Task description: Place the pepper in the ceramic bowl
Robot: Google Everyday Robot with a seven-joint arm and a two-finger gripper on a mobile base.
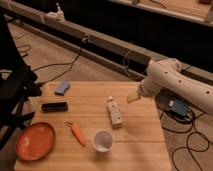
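Nearest, at the front left corner of the wooden table [145,135], stands the ceramic bowl [35,141], a wide shallow orange-red dish with a darker rim. The pepper [77,133] is outside it, lying flat on the table top just to the right of the bowl and apart from it. Its thin green stem points toward the far left and its tapered orange tip toward the near edge. A small white cup [102,141] stands upright just right of the pepper, mouth up, so the pepper lies between bowl and cup. Beyond the cup, around mid-table, a white bottle [115,111] lies on its side. To the left, beyond the bowl, a flat black bar [54,106] rests on the wood, and a small blue object [62,88] sits near the far left edge. The gripper [132,97], on a white arm [172,82] reaching in from the right, is over the far right part of the table, near the bottle's far end and well apart from the pepper. I cannot tell whether its fingers are apart or together. On the floor behind lie black cables [60,65] and a blue box [177,107], and farthest back runs a long rail [100,42].
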